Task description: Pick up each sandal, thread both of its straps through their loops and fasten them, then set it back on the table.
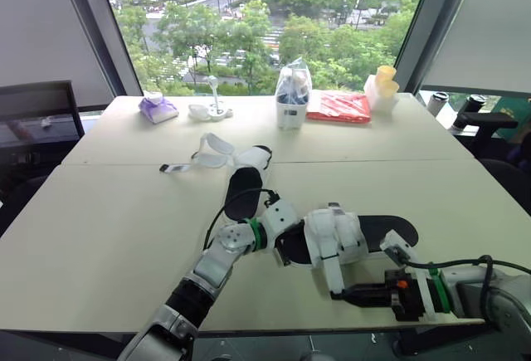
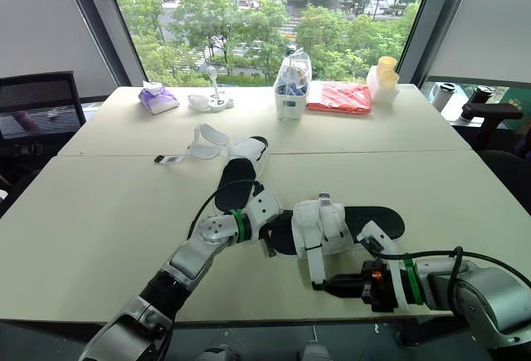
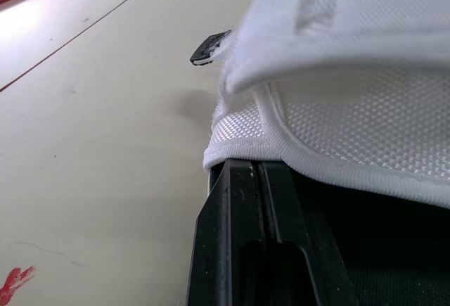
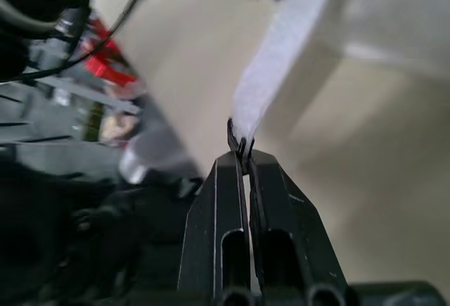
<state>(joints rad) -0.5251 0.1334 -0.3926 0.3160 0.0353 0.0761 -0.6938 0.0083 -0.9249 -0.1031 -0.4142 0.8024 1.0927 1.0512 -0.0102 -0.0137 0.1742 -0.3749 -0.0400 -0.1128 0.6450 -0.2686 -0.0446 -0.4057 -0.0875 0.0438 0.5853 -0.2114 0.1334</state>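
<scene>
Table (image 1: 99, 236) beneath: right claw (image 4: 242, 153) pinches the strap (image 4: 281, 46) tip, sandal (image 1: 336, 236) just ahead; left claw (image 2: 267, 245) hold unclear. Thin grip, so pulling could slip it free.

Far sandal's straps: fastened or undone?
Undone. The far sandal has its white straps splayed open to one side, one strap end lying flat on the table.

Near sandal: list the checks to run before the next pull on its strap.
1. Right gripper shut on strap tip: ok.
2. Strap threaded: cannot tell.
3. Left gripper at near sandal end: ok.
4. Near sandal lifted off table: cannot tell.
5. Far sandal fastened: not ok, straps lie open.
</scene>
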